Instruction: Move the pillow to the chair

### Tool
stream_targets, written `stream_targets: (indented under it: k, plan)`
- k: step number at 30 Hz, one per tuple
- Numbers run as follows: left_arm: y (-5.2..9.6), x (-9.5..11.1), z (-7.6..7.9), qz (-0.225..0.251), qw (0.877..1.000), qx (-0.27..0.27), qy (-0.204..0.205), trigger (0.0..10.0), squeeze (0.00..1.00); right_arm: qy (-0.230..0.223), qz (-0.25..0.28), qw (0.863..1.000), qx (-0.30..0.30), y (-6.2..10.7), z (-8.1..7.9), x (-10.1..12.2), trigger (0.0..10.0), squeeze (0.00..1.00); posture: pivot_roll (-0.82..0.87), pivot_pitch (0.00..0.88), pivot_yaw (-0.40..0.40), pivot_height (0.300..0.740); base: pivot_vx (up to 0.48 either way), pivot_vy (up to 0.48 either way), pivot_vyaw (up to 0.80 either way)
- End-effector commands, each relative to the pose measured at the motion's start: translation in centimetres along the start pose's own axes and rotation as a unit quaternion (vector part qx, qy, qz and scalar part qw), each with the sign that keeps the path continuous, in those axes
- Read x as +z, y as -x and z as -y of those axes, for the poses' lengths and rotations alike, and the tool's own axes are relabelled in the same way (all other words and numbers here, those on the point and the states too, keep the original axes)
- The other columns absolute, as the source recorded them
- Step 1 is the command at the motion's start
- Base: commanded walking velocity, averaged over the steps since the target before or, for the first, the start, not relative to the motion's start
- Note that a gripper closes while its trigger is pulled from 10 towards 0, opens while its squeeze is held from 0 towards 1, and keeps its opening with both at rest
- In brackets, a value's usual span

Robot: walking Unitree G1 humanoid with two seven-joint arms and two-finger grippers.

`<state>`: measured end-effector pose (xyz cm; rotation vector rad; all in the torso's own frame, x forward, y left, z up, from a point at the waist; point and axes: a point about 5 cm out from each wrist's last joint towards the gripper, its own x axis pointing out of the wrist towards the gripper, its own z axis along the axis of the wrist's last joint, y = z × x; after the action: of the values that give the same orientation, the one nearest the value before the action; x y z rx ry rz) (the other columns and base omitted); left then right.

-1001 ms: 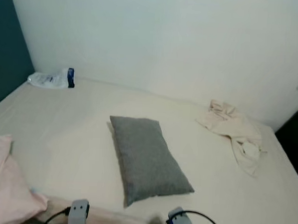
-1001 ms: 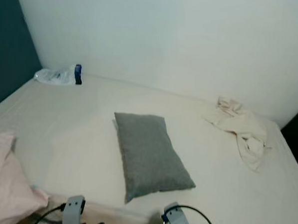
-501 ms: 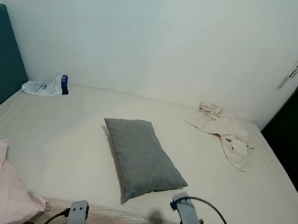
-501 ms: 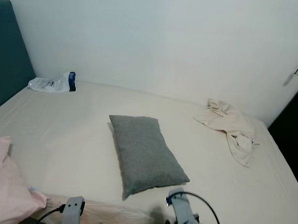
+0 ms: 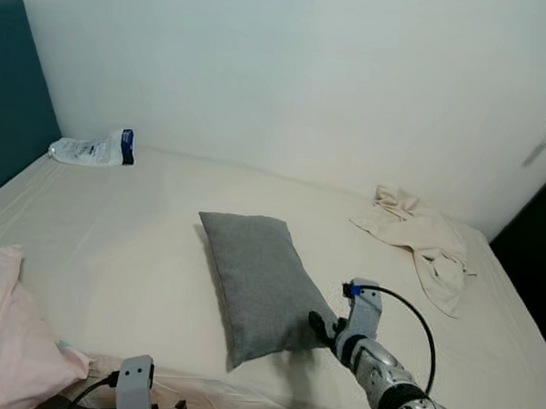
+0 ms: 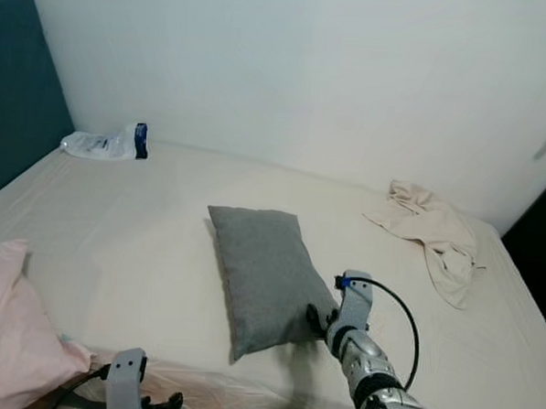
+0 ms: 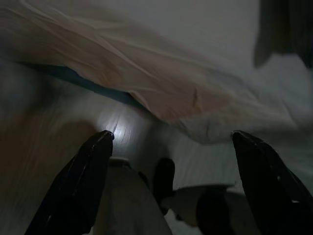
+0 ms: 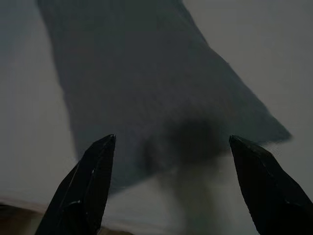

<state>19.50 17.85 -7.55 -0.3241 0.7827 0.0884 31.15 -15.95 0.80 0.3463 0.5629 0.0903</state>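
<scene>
Your right pincer [image 5: 326, 325], spread wide and empty, hovers at the near corner of the grey pillow [image 5: 264, 282] lying on the bed [image 5: 144, 225], so push its fingers deep around the edge before closing.

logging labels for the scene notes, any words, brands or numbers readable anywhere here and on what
None can be read.
Plastic packet with a dark blue end, at the far corner of the bed: any print is too small and blurred to read.
Grey pillow, beige cloth and pink bedding: no text visible.
</scene>
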Motion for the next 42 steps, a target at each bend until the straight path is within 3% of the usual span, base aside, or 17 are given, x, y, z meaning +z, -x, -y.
stream_targets:
  k: [1, 14, 23, 29, 42]
  plan:
    - [0.1, 0.1, -0.6, 0.007, 1.000, 0.015, 0.009, 10.0, 0.00, -0.020, 0.018, 1.000, 0.007, -0.1, -0.1, 0.8, 10.0, 0.00, 0.16, 0.000, -0.133, 0.740, 0.000, 0.000, 0.00]
    - [0.4, 1.4, -2.3, 0.042, 0.997, 0.045, 0.038, 10.0, 0.00, -0.095, 0.052, 0.994, 0.026, -0.3, -0.5, 2.4, 10.0, 0.00, 0.17, 0.000, -0.120, 0.740, 0.000, 0.000, 0.00]
    - [0.1, 2.4, -2.2, 0.059, 0.997, 0.040, 0.039, 10.0, 0.00, -0.128, 0.059, 0.989, 0.037, -0.3, -0.6, 2.6, 10.0, 0.00, 0.16, 0.000, -0.111, 0.740, 0.000, 0.000, 0.00]
    - [-0.1, 2.5, -1.1, 0.063, 0.997, 0.020, 0.034, 10.0, 0.00, -0.139, 0.072, 0.986, 0.050, -0.4, -0.8, 3.3, 10.0, 0.00, 0.16, 0.000, -0.111, 0.740, 0.000, 0.000, 0.00]
    - [-0.5, 1.6, 2.4, 0.051, 0.997, -0.056, -0.027, 10.0, 0.00, -0.137, 0.072, 0.986, 0.061, -0.5, -1.2, 3.7, 10.0, 0.00, 0.17, 0.000, -0.118, 0.740, 0.000, 0.000, 0.00]
